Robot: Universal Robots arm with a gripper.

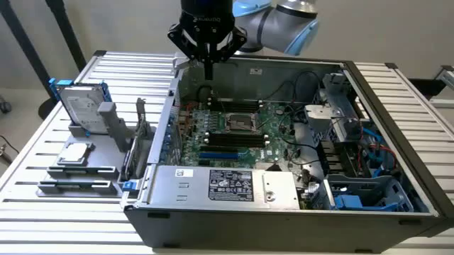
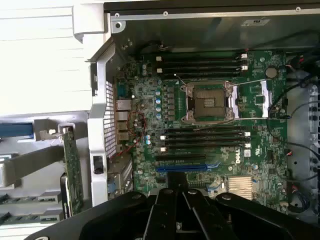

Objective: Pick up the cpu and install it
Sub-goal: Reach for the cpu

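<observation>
The cpu (image 1: 74, 154), a small square chip with a silver top, lies flat on a grey stand (image 1: 78, 172) at the exterior view's left, outside the computer case (image 1: 284, 212). My gripper (image 1: 208, 71) hangs high over the case's far wall, well away from the chip, with its dark fingers drawn together and nothing between them. Below it on the green motherboard (image 1: 277, 146) sits the bare processor socket (image 1: 240, 123), its metal frame lifted. From the wrist I look straight down on that socket (image 2: 207, 102), with my gripper (image 2: 177, 212) dark at the picture's edge.
A silver hard drive in a blue bracket (image 1: 82, 103) stands upright behind the chip. Dark memory sticks (image 1: 76, 186) lie in the stand's front slots. An expansion card (image 2: 72, 170) stands beside the case wall. Cables and a drive cage (image 1: 354, 133) crowd the case's right.
</observation>
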